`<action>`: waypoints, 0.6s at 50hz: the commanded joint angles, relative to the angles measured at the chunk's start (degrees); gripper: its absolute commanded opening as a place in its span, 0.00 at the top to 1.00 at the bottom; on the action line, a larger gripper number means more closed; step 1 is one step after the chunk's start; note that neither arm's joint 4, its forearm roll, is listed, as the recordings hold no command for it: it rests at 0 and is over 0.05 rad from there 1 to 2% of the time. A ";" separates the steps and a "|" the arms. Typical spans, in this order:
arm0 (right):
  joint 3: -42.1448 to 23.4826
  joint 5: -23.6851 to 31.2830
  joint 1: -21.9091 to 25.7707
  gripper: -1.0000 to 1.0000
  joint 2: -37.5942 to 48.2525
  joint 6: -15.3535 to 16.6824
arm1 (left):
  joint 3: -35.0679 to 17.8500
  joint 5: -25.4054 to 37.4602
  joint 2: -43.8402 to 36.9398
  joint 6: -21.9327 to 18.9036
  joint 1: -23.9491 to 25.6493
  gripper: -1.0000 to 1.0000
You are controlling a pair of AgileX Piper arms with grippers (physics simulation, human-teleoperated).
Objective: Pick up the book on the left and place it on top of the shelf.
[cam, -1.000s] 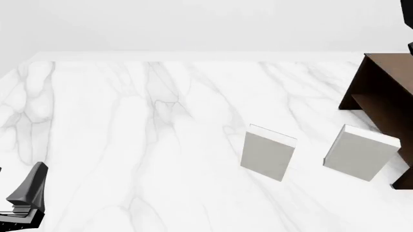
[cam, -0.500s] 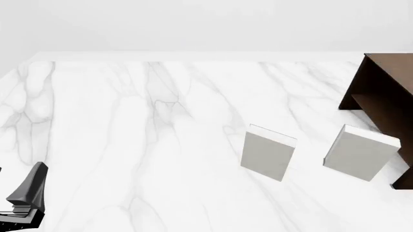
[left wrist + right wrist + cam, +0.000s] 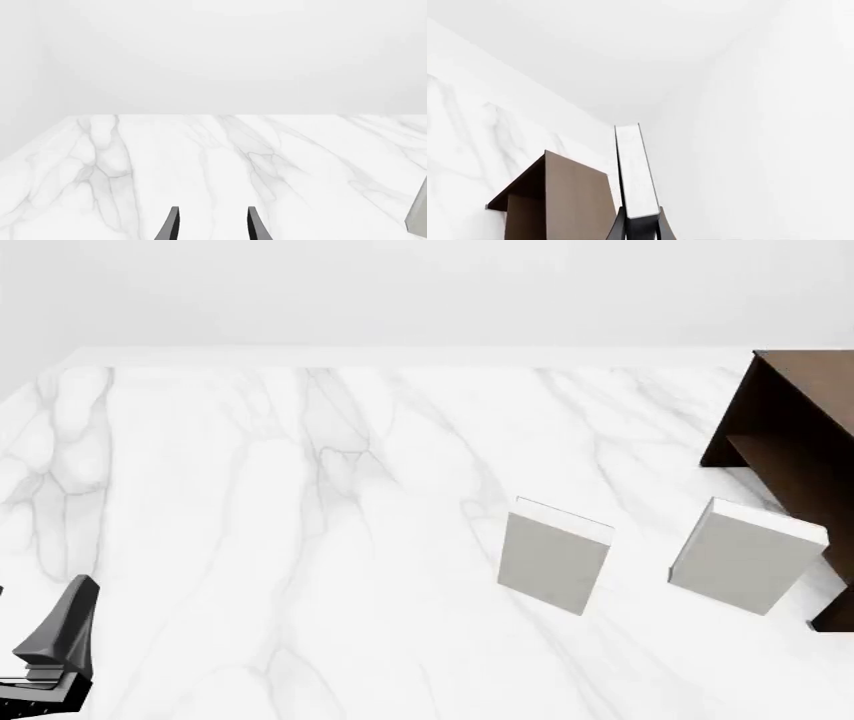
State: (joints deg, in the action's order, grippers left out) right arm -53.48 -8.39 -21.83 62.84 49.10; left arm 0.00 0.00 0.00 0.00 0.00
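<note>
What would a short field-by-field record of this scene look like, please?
left gripper: open, empty, above the table
right gripper: shut on the book, outside the front view
shelf: at the table's right side
grey books: two, standing on the table, the right one close to the shelf
task state: book not yet on the shelf

We see the white marble surface (image 3: 267,540) lying to the left of the dark brown wooden shelf (image 3: 787,430). Two upright light grey books stand in the way: one (image 3: 745,555) just beside the shelf's front, the other (image 3: 554,555) further left, with a passable gap between them.
</note>
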 commanded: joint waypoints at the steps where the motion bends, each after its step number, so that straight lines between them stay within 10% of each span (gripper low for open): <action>1: -1.31 -1.28 -1.34 1.00 0.42 0.62 | 0.00 0.00 0.00 0.00 0.00 0.00; 30: -1.97 -3.46 -3.58 1.00 4.15 0.39 | 0.00 0.00 0.00 0.00 0.00 0.00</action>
State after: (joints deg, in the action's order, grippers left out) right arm -54.53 -10.60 -24.77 66.34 50.05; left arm 0.00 0.00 0.00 0.00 0.00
